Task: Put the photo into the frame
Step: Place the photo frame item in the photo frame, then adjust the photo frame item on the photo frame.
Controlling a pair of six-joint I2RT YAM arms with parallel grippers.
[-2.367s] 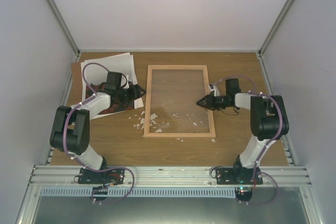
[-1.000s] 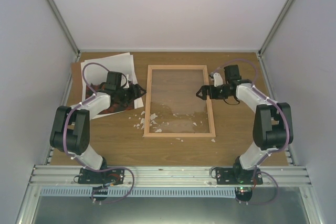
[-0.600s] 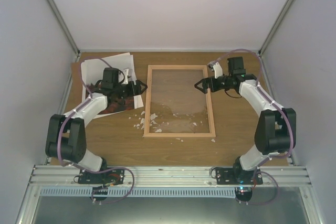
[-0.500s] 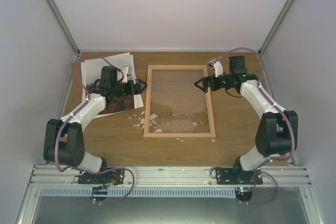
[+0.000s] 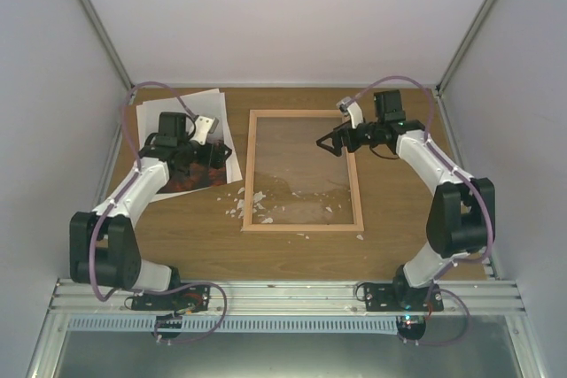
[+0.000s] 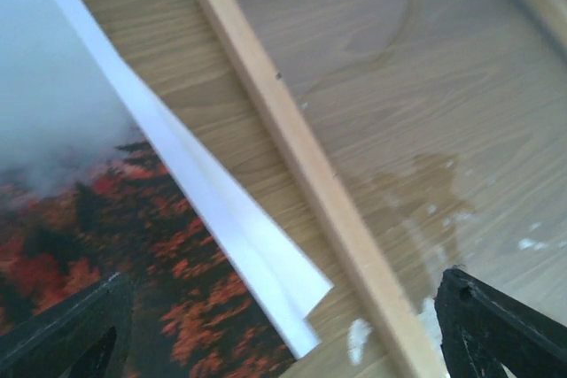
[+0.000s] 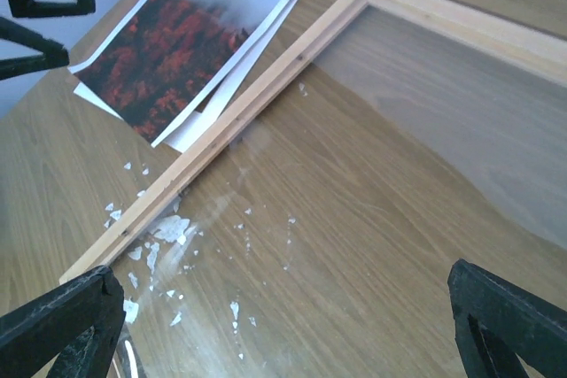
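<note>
Left end effector (image 6: 283,282) pulled back left; frame (image 5: 301,115) long axis near-far; photo (image 7: 168,50) skewed.

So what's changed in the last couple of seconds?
The left gripper opened wider and drew back leftward. The right gripper opened and rose higher above the frame. Photo and frame stayed put.

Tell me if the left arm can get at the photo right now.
Probably yes: the left gripper hangs open well above the photo at its white-bordered edge, with nothing lying between them.
</note>
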